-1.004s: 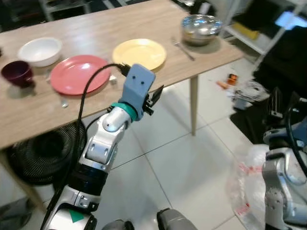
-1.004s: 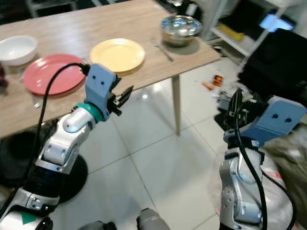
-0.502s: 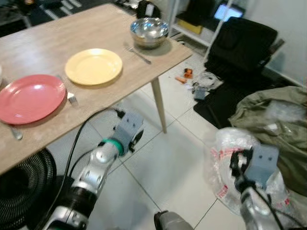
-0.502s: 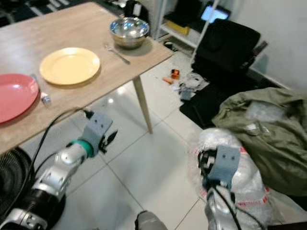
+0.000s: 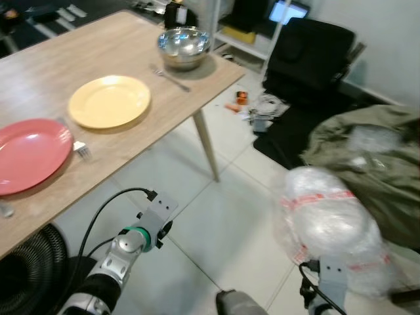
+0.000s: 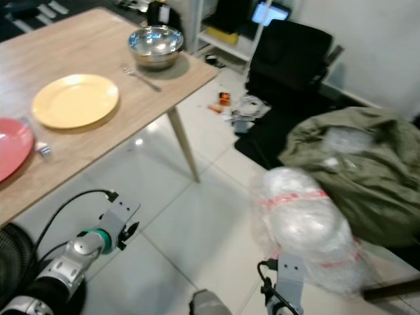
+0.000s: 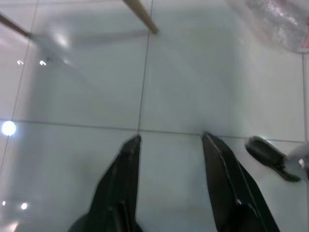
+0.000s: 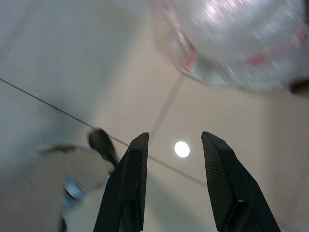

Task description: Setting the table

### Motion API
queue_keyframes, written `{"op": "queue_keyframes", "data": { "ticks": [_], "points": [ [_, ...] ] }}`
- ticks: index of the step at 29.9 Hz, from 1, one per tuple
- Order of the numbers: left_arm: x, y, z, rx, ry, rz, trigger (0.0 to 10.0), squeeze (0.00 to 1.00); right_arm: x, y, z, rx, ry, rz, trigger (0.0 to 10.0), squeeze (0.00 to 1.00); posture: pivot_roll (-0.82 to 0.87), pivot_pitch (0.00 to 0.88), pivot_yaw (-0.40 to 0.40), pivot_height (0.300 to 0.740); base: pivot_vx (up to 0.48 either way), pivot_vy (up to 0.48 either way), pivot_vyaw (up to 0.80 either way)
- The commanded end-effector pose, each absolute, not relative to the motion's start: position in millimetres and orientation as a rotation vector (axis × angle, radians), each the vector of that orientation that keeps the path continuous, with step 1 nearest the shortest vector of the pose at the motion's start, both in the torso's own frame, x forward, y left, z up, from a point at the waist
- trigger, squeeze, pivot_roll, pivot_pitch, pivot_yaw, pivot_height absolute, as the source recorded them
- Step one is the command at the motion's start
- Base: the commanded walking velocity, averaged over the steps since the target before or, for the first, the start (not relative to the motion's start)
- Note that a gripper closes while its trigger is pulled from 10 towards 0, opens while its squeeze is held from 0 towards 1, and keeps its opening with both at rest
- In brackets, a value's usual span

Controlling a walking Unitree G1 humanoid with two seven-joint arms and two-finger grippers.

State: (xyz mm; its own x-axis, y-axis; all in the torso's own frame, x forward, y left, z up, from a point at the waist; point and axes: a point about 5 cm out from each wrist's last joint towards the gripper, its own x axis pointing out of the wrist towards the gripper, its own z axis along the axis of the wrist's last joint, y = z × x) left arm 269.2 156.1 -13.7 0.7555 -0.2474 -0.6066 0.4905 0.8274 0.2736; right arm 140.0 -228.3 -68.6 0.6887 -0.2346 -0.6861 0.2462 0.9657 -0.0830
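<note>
Low over the white tile floor (image 7: 183,87), the left gripper (image 7: 170,140) hangs w/ its two black fingers (image 7: 120,179) spread apart, nothing between them. From the head cam, the left arm (image 5: 125,246) sits down near the floor, below the table edge, black cable looping off it. Right gripper (image 8: 174,140) also points at floor tiles, fingers parted & empty; a clear plastic bag (image 8: 227,38) w/ red print lies just beyond its tips.

Table (image 5: 72,52) is light wood, up and to the robot's left, well apart from both grippers. On it: a yellow plate (image 5: 109,101) about mid-table, a red plate (image 5: 26,154) next to it toward the left edge of view, partly cut off. A fork (image 5: 80,149) lies between the two plates near the table's front edge. A shiny metal bowl (image 5: 184,46) sits by the far corner, w/ a second fork (image 5: 172,77) just beside it on the plate side.

Right of the table on the floor: black chair (image 5: 308,62), olive-green cloth heap (image 5: 367,164), small clutter near the table leg (image 5: 205,146). A black round fan (image 5: 29,275) sits under the table.
</note>
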Motion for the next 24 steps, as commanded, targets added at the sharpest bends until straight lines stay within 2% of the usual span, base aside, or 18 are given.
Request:
{"op": "queue_keyframes", "data": {
  "ticks": [1, 3, 8, 13, 16, 24],
  "points": [
    [251, 173, -33, 0.474, 0.698, -0.386, 10.0, 0.0, 123, -224, -80, 0.012, 0.834, -0.252, 10.0, 0.0, -0.04, 0.0, 0.047, 0.74, 0.0, 0.0, -0.8],
    [240, 184, -44, 0.48, 0.765, -0.352, 10.0, 0.0, 114, -225, -86, -0.002, 0.86, -0.248, 10.0, 0.0, -0.04, 0.0, 0.046, 0.74, 0.0, 0.0, -0.8],
    [228, 194, -53, 0.495, 0.828, -0.343, 10.0, 0.0, 109, -221, -92, -0.04, 0.893, -0.209, 10.0, 0.0, -0.05, 0.0, 0.045, 0.74, 0.0, 0.0, -0.8],
    [225, 197, -55, 0.487, 0.829, -0.326, 10.0, 0.0, 105, -222, -94, 0.012, 0.891, -0.232, 10.0, 0.0, -0.05, 0.0, 0.039, 0.74, 0.0, 0.0, -0.8],
    [226, 199, -54, 0.477, 0.81, -0.308, 10.0, 0.0, 108, -222, -92, 0.057, 0.86, -0.25, 10.0, 0.0, -0.05, 0.0, 0.037, 0.74, 0.0, 0.0, -0.8],
    [226, 199, -55, 0.432, 0.818, -0.264, 10.0, 0.0, 126, -215, -88, 0.046, 0.798, -0.211, 10.0, 0.0, -0.05, 0.0, 0.031, 0.74, 0.0, 0.0, -0.8]
  ]
}}
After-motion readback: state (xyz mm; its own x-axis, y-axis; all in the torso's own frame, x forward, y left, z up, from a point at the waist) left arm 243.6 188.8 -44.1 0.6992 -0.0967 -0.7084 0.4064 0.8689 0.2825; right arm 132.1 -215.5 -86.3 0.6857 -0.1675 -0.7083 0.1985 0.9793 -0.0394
